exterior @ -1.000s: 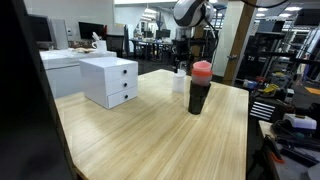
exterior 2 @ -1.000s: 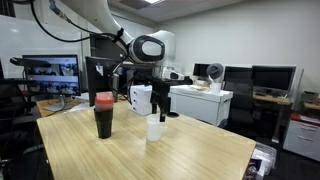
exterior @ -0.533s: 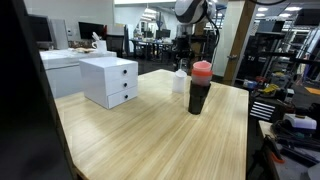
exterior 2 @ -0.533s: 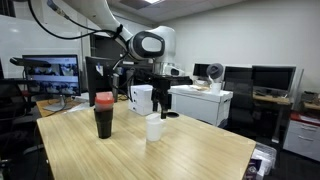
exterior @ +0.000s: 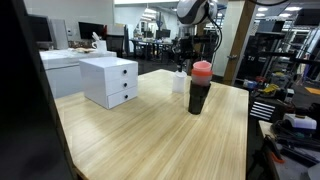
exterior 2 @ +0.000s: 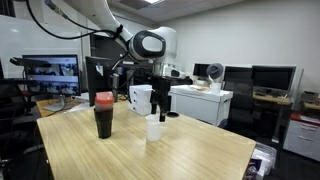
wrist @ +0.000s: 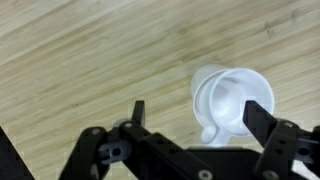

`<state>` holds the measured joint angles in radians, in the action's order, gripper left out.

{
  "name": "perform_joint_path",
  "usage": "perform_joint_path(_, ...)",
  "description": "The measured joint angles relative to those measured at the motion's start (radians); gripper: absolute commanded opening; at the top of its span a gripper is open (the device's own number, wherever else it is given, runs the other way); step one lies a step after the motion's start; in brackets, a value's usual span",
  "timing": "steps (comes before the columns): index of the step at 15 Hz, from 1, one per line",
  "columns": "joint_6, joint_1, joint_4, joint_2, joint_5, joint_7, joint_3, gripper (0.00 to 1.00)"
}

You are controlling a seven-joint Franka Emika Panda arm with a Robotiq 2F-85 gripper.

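Over the last second the claw (exterior 2: 158, 112) has barely moved. Its jaws are wide apart and empty, hovering just above the white cup (exterior 2: 154, 128) on the wooden surface (exterior 2: 190, 150), near the red-lidded dark tumbler (exterior 2: 104, 115).

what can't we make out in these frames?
White cup: wrist view washes out its inside; end effector covers its lower edge.
Red-lidded dark tumbler: lid and dark walls hide contents in both exterior views.
White drawer unit: end effector partly covers it in an exterior view.
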<state>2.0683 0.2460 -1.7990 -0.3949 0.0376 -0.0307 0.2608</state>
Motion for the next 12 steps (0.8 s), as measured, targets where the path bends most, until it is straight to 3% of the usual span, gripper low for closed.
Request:
perform_joint_path(7, 0.025, -0.001, 0.0, -0.046, -0.01, 0.0, -0.013, 1.0)
perform_joint_path(8, 0.03, -0.002, 0.0, -0.055, -0.01, 0.0, -0.018, 0.75)
perform_joint_path(10, 0.042, -0.003, 0.0, -0.068, -0.011, 0.0, -0.025, 0.67)
perform_joint_path(12, 0.051, -0.003, 0.0, -0.077, -0.012, 0.0, -0.028, 0.48)
